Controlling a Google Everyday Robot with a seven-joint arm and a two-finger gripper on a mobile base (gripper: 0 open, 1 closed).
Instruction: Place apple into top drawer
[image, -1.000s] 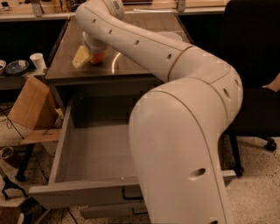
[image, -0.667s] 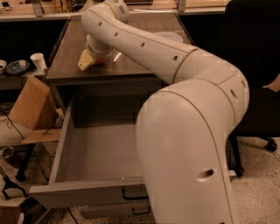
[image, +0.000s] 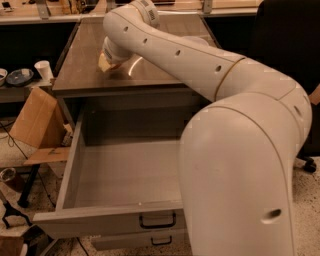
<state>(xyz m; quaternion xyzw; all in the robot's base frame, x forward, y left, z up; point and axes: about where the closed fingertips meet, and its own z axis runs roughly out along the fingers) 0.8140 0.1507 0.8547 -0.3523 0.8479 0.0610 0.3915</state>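
My gripper (image: 107, 60) is at the end of the white arm, low over the brown countertop (image: 85, 70) near its front left, behind the open drawer. Only its pale yellowish tip shows under the wrist. Only a sliver of the apple shows; the wrist and gripper cover the rest. The top drawer (image: 75, 165) is pulled far out below the countertop; its grey inside shows nothing in it, though the arm hides its right part. Its front panel has a small dark handle (image: 157, 220). My arm's big white links cover the right half of the view.
A lower grey drawer with a like handle (image: 161, 241) sits under the open one. A cardboard box (image: 35, 120) leans at the left. A white cup (image: 43, 70) and a dish (image: 19, 76) stand on a low shelf. A dark chair (image: 290, 55) is at the right.
The arm has swung and the gripper has shifted slightly along the countertop. The orange patch seen beside the gripper earlier is now mostly hidden. The drawer has stayed open.
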